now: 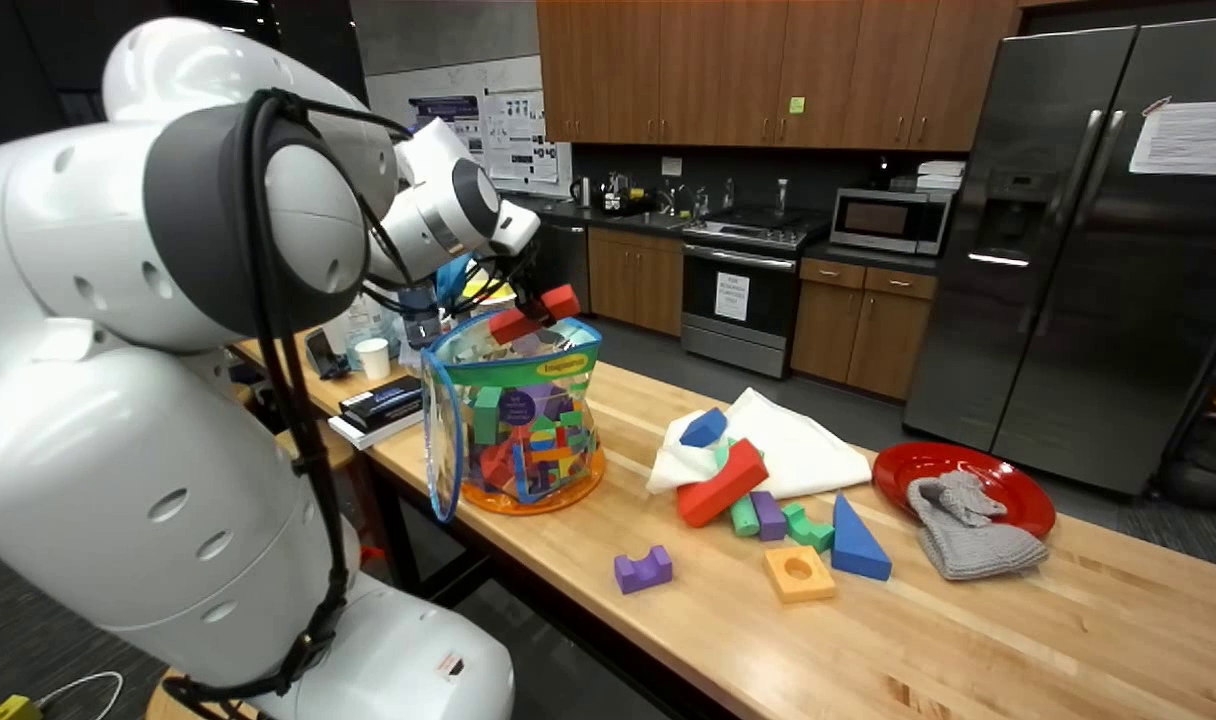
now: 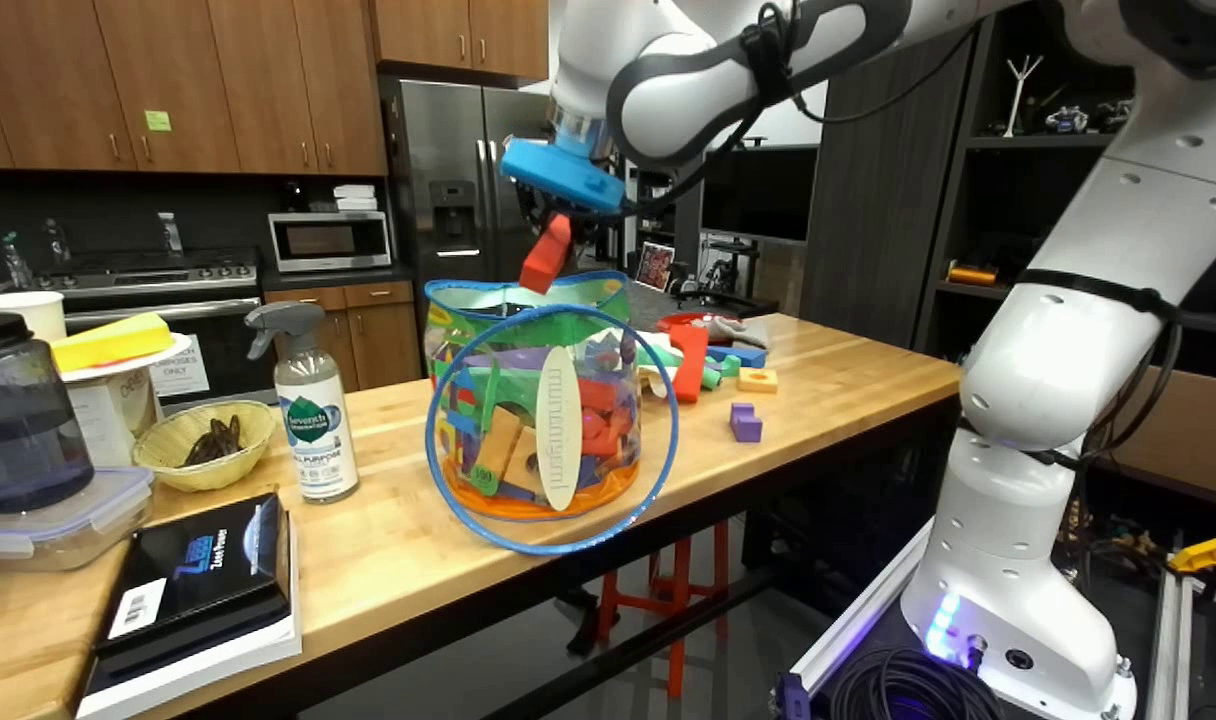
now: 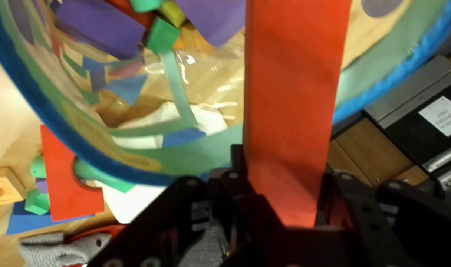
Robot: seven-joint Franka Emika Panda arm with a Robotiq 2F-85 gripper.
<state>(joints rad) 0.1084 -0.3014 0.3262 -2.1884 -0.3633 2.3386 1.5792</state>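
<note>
Looks like you're at the drop-in step, your gripper (image 3: pixel 281 167) spread just as wide as the red block (image 3: pixel 294 92) it's pinching over the mouth of the clear bag (image 1: pixel 493 373), so next I'd center it before releasing, with that notched purple block (image 1: pixel 644 572) farther off on the counter (image 1: pixel 968 640).

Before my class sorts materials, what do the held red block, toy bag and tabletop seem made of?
Red block: perhaps foam or painted wood, matte; evenly coloured, no grain visible.
Toy bag: probably clear plastic, glossy; see-through with bright glints.
Tabletop: apparently wood, satin; striped grain shows.
</note>
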